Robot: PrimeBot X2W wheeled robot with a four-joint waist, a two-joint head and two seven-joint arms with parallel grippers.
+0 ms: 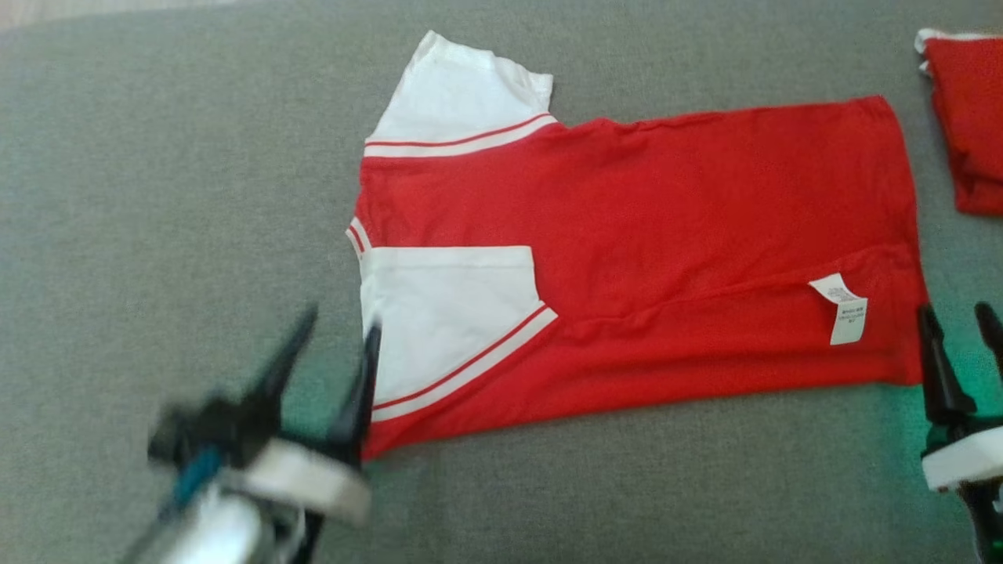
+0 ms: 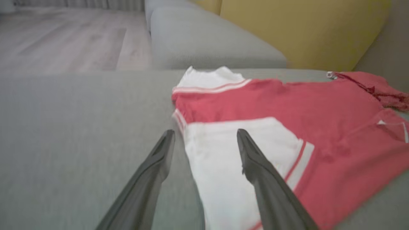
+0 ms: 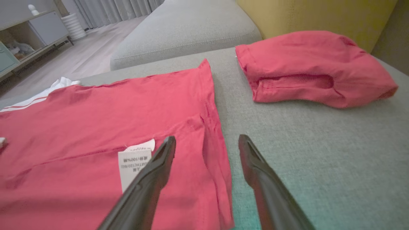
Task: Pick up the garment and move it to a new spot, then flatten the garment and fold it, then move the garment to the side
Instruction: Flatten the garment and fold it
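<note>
The garment is a red shirt with white sleeves, lying flat on the grey cushion with its near long edge folded over and a white care label showing. My left gripper is open at the near-left sleeve corner, its fingers straddling the white sleeve's edge without holding it. My right gripper is open just off the hem's near-right corner; its fingers stand either side of the hem edge, holding nothing.
A second red garment, folded into a bundle, lies at the far right of the grey cushion. Beyond are a yellow back cushion, another grey seat and wooden floor.
</note>
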